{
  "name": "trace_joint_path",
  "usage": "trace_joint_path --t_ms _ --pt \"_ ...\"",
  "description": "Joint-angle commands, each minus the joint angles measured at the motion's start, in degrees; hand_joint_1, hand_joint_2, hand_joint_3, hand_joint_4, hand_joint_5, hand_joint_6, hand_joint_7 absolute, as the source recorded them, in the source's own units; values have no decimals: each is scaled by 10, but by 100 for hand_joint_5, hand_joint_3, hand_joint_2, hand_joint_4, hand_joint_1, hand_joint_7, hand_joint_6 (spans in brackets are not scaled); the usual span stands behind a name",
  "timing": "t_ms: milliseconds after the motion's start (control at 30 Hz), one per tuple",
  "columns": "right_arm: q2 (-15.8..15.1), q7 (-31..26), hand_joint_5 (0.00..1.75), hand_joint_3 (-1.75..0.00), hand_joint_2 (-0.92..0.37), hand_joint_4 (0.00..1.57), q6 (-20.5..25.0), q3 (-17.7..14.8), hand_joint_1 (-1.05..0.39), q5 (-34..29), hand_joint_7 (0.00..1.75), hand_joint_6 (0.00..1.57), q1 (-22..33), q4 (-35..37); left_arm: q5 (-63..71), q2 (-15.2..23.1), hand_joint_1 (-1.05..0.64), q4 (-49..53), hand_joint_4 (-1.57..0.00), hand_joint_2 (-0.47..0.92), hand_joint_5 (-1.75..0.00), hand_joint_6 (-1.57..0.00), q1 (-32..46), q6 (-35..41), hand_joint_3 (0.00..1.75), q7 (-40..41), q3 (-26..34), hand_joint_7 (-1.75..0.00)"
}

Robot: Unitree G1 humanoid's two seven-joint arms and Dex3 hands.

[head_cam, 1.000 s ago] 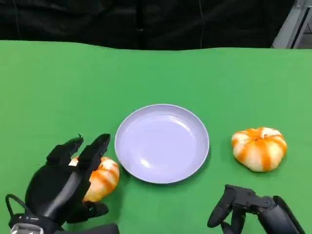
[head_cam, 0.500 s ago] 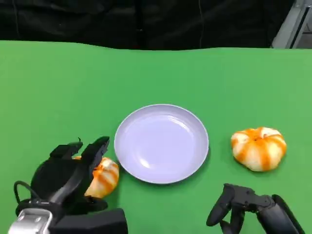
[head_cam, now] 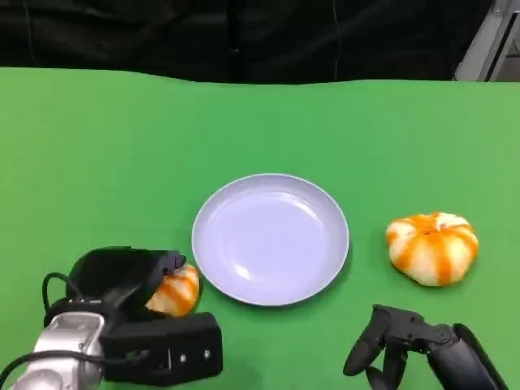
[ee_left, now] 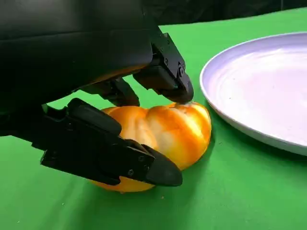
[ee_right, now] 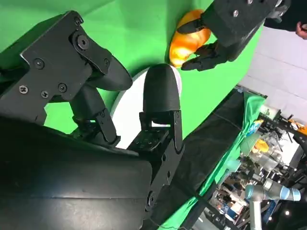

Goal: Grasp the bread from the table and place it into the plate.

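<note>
— Robot hand on the left (head_cam: 122, 280), what is it doing?
— It lies over the bread (head_cam: 172, 291) at about seven o'clock on the green desk (head_cam: 106, 146). In the left wrist view its fingers (ee_left: 163, 76) curl across the top of the orange-striped loaf while a lower finger runs along the loaf's near side, so the loaf sits between them as they close, its base on the desk.
— And where is the bread relative to the plate (head_cam: 244, 199)?
— Just beside the plate's rim, at the plate's eight o'clock, a narrow strip of desk between them. The plate lies at the desk's centre.
— How is the arm posed?
— The silver forearm (head_cam: 65, 345) comes in from the lower left corner, wrist turned so the black shell faces up.
— The right robot hand (head_cam: 406, 341)?
— Low at five o'clock, fingers bent downward and apart, holding nothing. A second striped bread (head_cam: 431, 247) sits at three o'clock, well apart from it.
</note>
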Motion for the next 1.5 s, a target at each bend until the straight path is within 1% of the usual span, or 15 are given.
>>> trace_joint_path --t_ms 33,100,167,200,233,300,333,367,467,500,533,633,1000,1300,1500 --pt "-2 -3 171 -133 -34 77 5 -2 -8 1 124 78 1 -5 -11 10 -47 26 -49 92 -82 -73 4 9 18 -9 -11 -3" --pt "-2 -3 170 -133 -34 77 6 -2 -8 1 123 78 1 -6 -26 14 -42 24 -45 92 -99 -77 10 -26 17 29 -3 -2" --pt "-2 -3 169 -134 -34 76 6 -2 -9 1 123 78 1 -7 -45 18 -25 24 -55 92 -135 -100 17 -66 24 73 6 -11" --pt "-3 -2 169 -134 -34 76 8 -3 -9 3 123 78 2 -8 -56 22 -23 24 -56 92 -140 -103 21 -99 25 107 12 -12" --pt "-4 -1 169 -134 -34 76 9 -3 -8 3 122 78 2 -10 -63 25 -21 26 -69 90 -157 -110 24 -127 33 137 16 -31" --pt "-6 -2 168 -134 -34 75 5 -5 -8 3 122 78 2 -8 -73 29 -19 28 -82 76 -171 -82 28 -163 53 177 25 -128" --pt "-6 -3 167 -134 -34 75 3 -5 -7 3 122 79 2 -7 -75 30 -19 31 -83 74 -173 -76 28 -171 55 186 27 -145" --pt "-6 -4 167 -134 -34 75 3 -5 -7 2 122 79 2 -8 -77 31 -19 32 -83 72 -174 -72 28 -176 56 194 29 -155" --pt "-6 -3 167 -134 -33 76 5 -5 -8 3 122 79 2 -8 -81 34 -18 35 -83 70 -175 -75 27 -191 61 209 34 -145" --pt "-6 -3 167 -134 -33 76 4 -5 -7 3 122 79 1 -8 -82 33 -16 36 -84 59 -175 -75 28 -196 84 213 37 -151" --pt "-6 -3 167 -134 -33 76 4 -5 -7 3 122 79 1 -8 -84 33 -16 37 -85 54 -175 -74 28 -199 95 217 39 -153" --pt "-3 -1 167 -134 -34 75 14 -4 -7 3 122 78 4 -15 -82 38 -14 36 -89 43 -175 -81 32 -225 111 257 48 -143" --pt "-3 -3 169 -133 -34 76 22 -3 -7 1 124 79 2 -21 -83 30 -12 52 -94 38 -175 -82 30 -281 123 358 71 -159" --pt "-2 -4 167 -136 -32 77 25 -2 -5 -3 123 79 -2 -18 -64 17 -14 109 -96 29 -175 -79 -16 -368 146 463 54 -168" --pt "-2 -9 166 -136 -32 77 17 -1 -4 -4 122 80 -4 -10 -62 0 -16 134 -96 26 -175 -81 -47 -393 155 464 40 -159"
